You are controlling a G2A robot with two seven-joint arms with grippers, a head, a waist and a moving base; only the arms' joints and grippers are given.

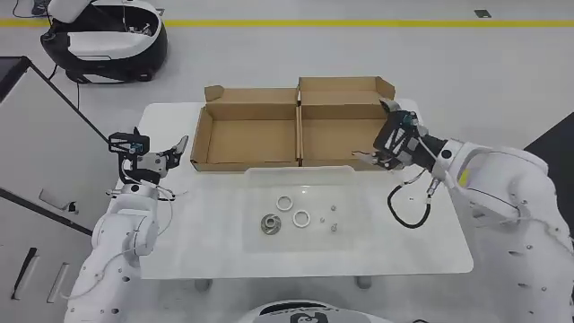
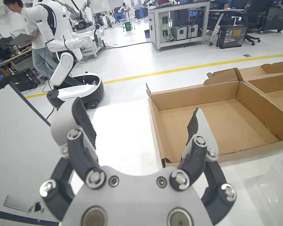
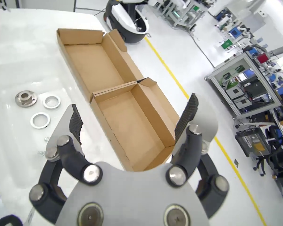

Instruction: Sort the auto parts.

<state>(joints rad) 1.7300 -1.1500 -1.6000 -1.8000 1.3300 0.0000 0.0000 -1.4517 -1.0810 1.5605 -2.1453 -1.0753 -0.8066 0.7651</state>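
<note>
Two arms [image 1: 121, 233] [image 1: 489, 175]: raised, frame left and right.
Left gripper [image 1: 175, 152]: wide open, empty.
Right gripper [image 1: 372, 156]: likewise, at right box [image 1: 336, 130] corner.
Table [image 1: 430, 242]: white; workshop floor [image 1: 359, 45] beyond.

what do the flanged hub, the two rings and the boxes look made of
Flanged hub: metal, perhaps steel; dull grey machined sheen.
Rings: probably metal too; pale silvery shine, smooth.
Boxes: brown cardboard, matte, with folded flaps.
</note>
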